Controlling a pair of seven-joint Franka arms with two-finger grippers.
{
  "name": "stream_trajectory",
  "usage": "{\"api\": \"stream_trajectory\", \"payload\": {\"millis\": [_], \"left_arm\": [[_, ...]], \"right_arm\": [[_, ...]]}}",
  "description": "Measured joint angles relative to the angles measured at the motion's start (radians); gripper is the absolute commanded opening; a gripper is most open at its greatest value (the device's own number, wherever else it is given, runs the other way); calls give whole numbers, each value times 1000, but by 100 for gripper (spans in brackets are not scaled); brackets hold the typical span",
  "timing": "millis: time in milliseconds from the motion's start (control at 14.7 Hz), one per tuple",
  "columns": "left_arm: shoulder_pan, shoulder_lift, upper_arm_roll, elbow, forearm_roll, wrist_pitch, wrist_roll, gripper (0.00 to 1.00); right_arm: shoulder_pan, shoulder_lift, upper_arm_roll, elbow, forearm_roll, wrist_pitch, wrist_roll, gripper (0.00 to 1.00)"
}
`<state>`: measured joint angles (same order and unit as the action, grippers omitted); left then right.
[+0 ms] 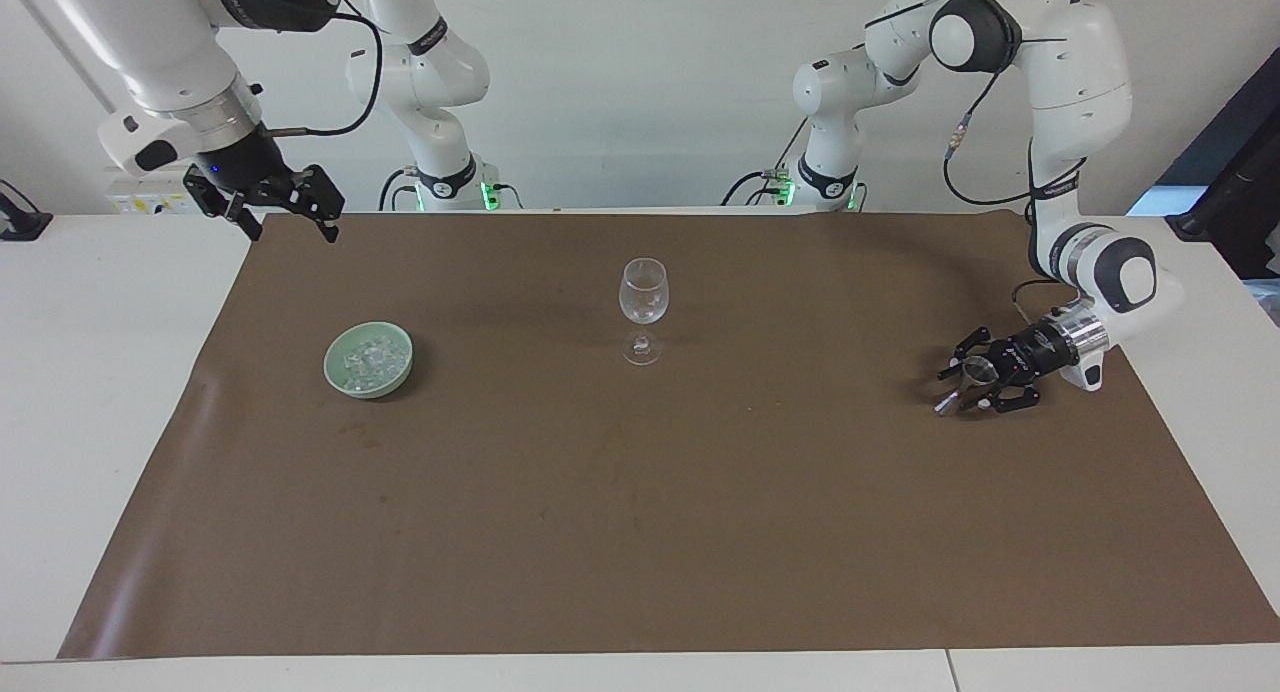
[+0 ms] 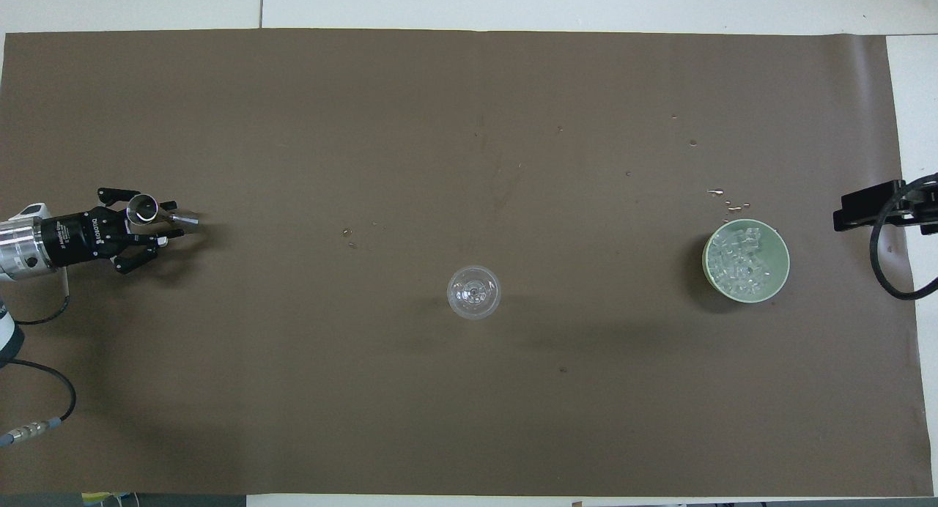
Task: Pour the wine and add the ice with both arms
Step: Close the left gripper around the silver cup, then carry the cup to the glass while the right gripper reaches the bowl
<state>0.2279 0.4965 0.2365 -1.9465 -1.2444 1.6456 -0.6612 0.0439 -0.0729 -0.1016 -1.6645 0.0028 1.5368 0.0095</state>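
The right pincer (image 1: 290, 210) hangs high in the air over the middle of the brown mat's edge at the right arm's end, released, its two fingers (image 1: 328, 227) spread wide with nothing between them. That arm waits. Out from there, at the middle of the mat, a wine glass (image 1: 642, 292) stands upright and looks empty. A little farther from the robots, toward the right arm's end, sits a pale green bowl (image 1: 400, 380) with the ice (image 1: 368, 356) heaped inside it, small clear chunks. The ice lies well apart from the right pincer, low on the mat while the pincer is up above the mat's edge. A few wet drops (image 2: 725, 195) speckle the mat just past the bowl. Farther out, at the left arm's end, the left pincer (image 1: 972, 384) lies low and level at the mat, around a small metal jigger (image 2: 150, 211) that leans on its side. Whether it has clamped on the jigger I cannot tell. The ice is a little over half the length of the mat from it.
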Motion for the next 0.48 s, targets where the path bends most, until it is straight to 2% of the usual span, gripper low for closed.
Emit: {"api": "stream_trajectory", "payload": {"millis": [273, 477], "left_arm": [[-3, -21, 0, 0, -4, -2, 6, 0], [-48, -73, -1, 0, -4, -12, -47, 0]], "right_arm": [[0, 0, 0, 0, 0, 0, 0, 100], [0, 0, 0, 0, 0, 0, 0, 100]]}}
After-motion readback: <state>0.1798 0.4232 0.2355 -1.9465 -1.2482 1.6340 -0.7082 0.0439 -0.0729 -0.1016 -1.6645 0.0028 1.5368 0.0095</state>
